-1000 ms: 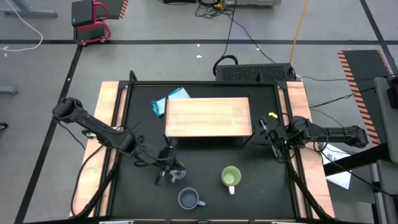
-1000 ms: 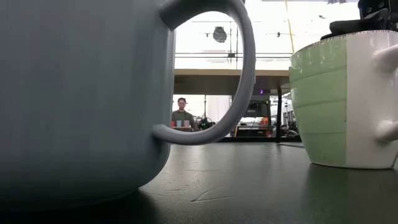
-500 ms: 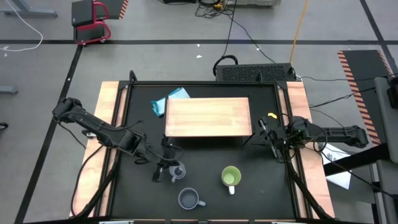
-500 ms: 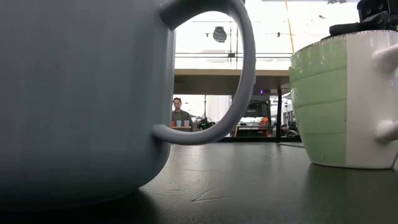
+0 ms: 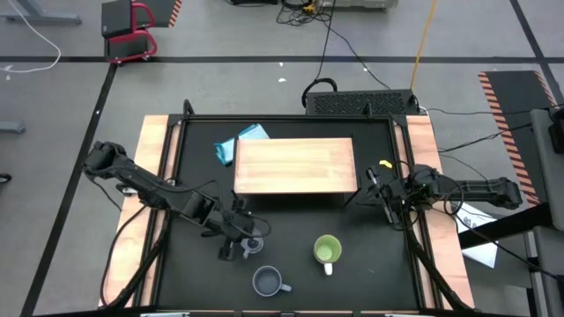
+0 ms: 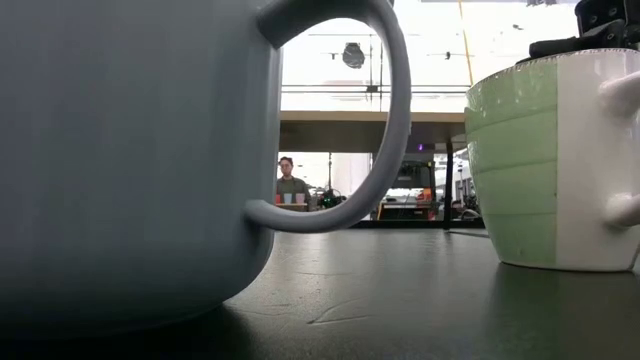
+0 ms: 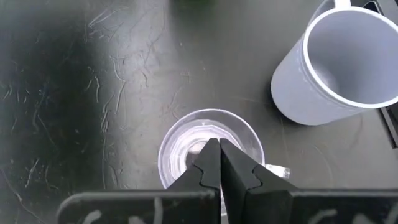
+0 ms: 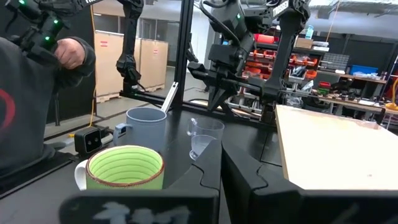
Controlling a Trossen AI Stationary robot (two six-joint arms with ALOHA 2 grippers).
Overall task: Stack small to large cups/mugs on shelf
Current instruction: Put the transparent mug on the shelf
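The small clear glass cup (image 7: 208, 144) (image 5: 254, 246) (image 8: 204, 137) stands upright on the black table, left of centre near the front. My left gripper (image 7: 219, 154) (image 5: 244, 239) hangs over its mouth, pointing down, fingers shut; the left wrist view shows the fingers above the rim. The grey-blue mug (image 7: 336, 68) (image 5: 267, 282) (image 6: 120, 160) stands just nearer the front edge. The green mug (image 5: 328, 250) (image 6: 540, 160) (image 8: 125, 167) with the white handle stands to its right. The wooden shelf (image 5: 295, 165) (image 8: 329, 149) sits behind them. My right gripper (image 8: 221, 186) (image 5: 372, 183) waits shut, right of the shelf.
A crumpled blue cloth (image 5: 238, 143) lies at the shelf's far left corner, and a small yellow item (image 5: 385, 164) sits near the right arm. A person's sleeve and hand (image 8: 37, 93) show beyond the table's front. Bare table lies between the mugs and the shelf.
My left arm has reached farther toward the table's right, bringing its gripper in over the glass cup. The cup and both mugs have stayed where they were.
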